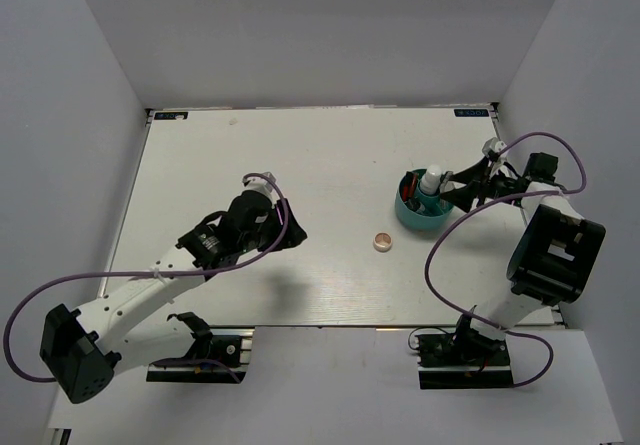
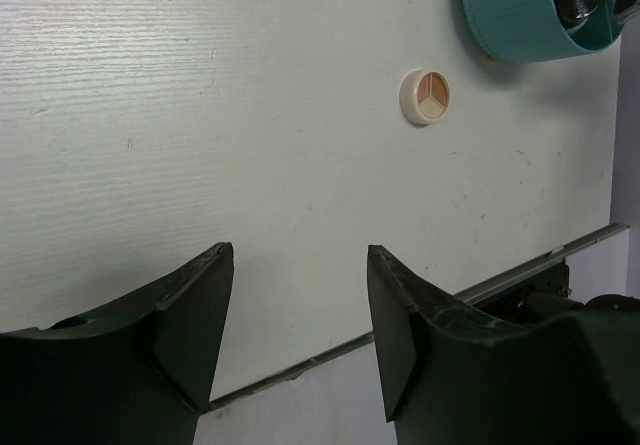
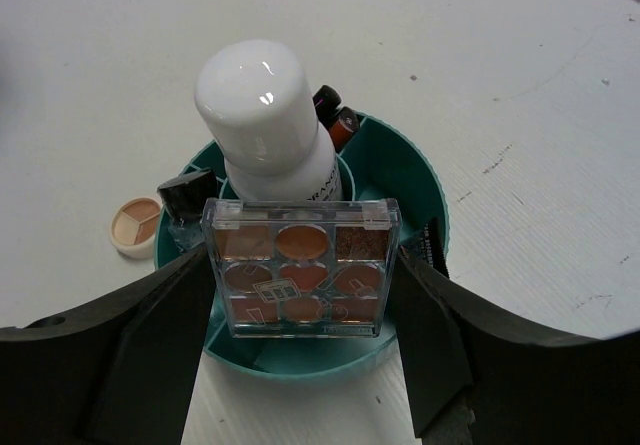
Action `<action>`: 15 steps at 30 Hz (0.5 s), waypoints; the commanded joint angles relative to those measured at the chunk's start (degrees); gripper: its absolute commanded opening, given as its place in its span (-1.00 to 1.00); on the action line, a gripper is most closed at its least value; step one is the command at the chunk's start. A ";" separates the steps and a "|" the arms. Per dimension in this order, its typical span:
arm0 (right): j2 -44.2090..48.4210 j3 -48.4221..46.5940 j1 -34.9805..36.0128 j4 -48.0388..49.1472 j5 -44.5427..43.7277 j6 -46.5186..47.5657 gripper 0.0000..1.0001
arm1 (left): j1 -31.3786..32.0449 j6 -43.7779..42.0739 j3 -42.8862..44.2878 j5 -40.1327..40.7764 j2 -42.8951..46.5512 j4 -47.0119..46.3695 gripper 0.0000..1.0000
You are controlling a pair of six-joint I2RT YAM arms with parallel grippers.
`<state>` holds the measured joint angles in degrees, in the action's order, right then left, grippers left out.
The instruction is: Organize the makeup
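My right gripper [image 3: 302, 257] is shut on the square pinkish-brown palette [image 3: 300, 290], which stands upright in the near compartment of the teal cup [image 3: 425, 200]. Also in the cup are the white bottle [image 3: 262, 115], the red-black pencil [image 3: 336, 121] behind it and a short black tube [image 3: 186, 201] at the left. The round beige compact [image 1: 383, 242] lies on the table to the left of the cup [image 1: 412, 218]. My left gripper [image 1: 292, 231] hangs open with nothing between its fingers, above the table left of the compact [image 2: 427, 97].
The white table [image 1: 300, 155] is walled in by grey panels on three sides. Its metal front edge [image 2: 520, 270] runs just under my left gripper. The right arm's black body [image 1: 555, 250] sits at the table's right edge.
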<state>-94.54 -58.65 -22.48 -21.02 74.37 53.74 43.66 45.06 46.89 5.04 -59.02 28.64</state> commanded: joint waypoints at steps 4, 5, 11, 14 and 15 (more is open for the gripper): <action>-0.64 -2.61 -0.20 -2.09 0.69 4.53 0.05 | -0.07 -0.32 2.85 -0.99 -1.09 -0.52 0.32; -0.56 -2.69 -0.28 -3.58 0.60 6.10 0.20 | -0.07 -0.41 2.94 -1.00 -1.27 -0.69 0.32; 0.50 -3.40 -0.46 -9.91 0.43 11.91 0.50 | -0.07 -1.46 3.82 -2.75 -3.99 -2.45 0.33; 0.76 -3.57 -0.64 -11.59 0.25 13.15 0.52 | -0.07 -2.17 4.26 -3.71 -5.22 -3.42 0.33; 0.68 -3.75 -0.64 -11.59 0.08 13.06 0.70 | -0.07 -2.25 4.43 -3.81 -5.57 -3.59 0.33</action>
<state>-94.98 -60.14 -22.57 -29.74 73.52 63.35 43.66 43.99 48.84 2.92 -64.47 26.89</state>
